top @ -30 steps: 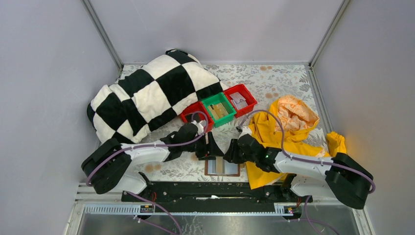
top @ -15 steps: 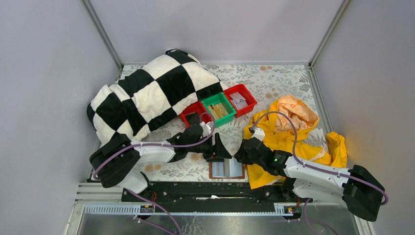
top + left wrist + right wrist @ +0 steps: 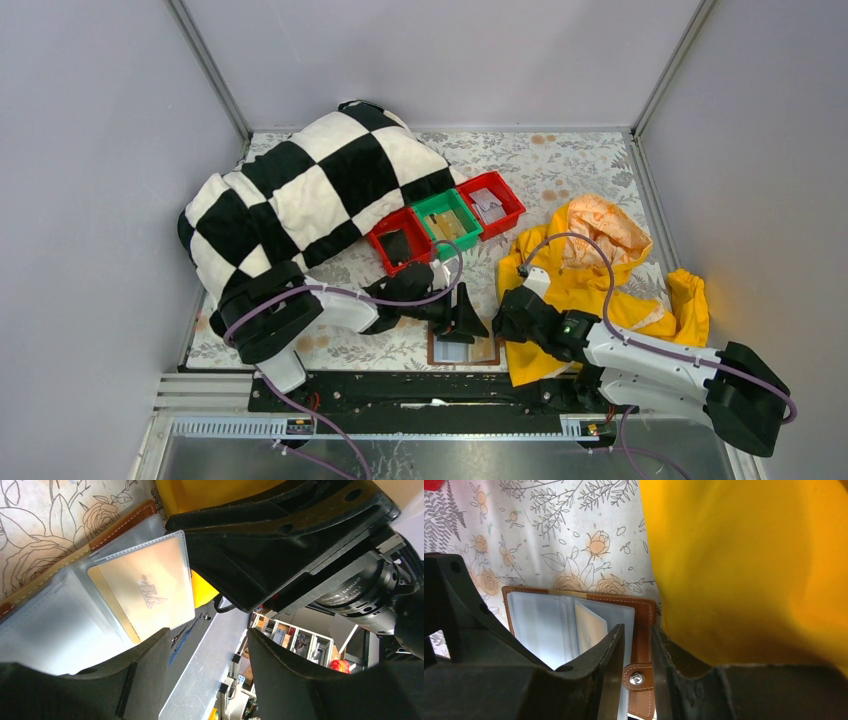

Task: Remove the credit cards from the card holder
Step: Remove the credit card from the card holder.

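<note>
The card holder (image 3: 463,352) lies open near the table's front edge, brown border around pale clear pockets. A tan card (image 3: 145,587) sits in a clear pocket; it also shows in the right wrist view (image 3: 590,627). My left gripper (image 3: 470,322) is open and empty, fingers spread wide (image 3: 205,675) just over the holder's right half. My right gripper (image 3: 507,318) is at the holder's right edge; its fingers (image 3: 634,665) stand a narrow gap apart, astride the brown border and snap tab (image 3: 636,679). I cannot tell whether they touch it.
A yellow garment (image 3: 590,275) lies right of the holder, against my right gripper (image 3: 744,570). A red bin (image 3: 400,245), a green bin (image 3: 447,222) and another red bin (image 3: 490,203) stand behind. A black-and-white checkered blanket (image 3: 300,190) fills the back left.
My left arm swung right and nearer, over the holder. My right gripper drew back right, to the holder's right edge. The holder shifted slightly right and toward the front.
</note>
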You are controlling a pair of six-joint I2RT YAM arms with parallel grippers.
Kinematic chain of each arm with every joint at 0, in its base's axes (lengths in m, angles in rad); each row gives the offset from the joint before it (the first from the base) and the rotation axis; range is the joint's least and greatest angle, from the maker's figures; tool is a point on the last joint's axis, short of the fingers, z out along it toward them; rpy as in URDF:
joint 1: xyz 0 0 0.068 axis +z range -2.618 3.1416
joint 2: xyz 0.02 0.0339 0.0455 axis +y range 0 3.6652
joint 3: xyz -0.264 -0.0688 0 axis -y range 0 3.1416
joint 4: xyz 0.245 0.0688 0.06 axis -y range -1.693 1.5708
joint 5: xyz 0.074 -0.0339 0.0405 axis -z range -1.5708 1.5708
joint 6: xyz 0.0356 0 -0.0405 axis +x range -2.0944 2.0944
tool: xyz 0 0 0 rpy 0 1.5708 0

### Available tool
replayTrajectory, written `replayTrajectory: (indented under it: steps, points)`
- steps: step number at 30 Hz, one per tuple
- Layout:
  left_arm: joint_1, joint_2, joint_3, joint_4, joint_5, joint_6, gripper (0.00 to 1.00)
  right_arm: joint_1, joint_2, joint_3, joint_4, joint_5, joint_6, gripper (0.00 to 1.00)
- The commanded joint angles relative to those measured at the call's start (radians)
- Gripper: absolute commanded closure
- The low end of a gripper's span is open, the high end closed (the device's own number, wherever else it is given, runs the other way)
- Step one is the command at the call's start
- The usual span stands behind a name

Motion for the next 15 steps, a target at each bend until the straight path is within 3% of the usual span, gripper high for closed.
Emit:
replayTrajectory:
  steps: [1, 15]
  points:
    - [-0.005, -0.011, 0.039, 0.057, 0.004, 0.008, 0.39, -0.003, -0.007, -0.02, -0.001, -0.014, 0.014, 0.68]
    - [0.085, -0.257, -0.022, -0.358, -0.163, 0.146, 0.38, -0.001, 0.253, -0.032, 0.342, -0.19, 0.028, 0.71]
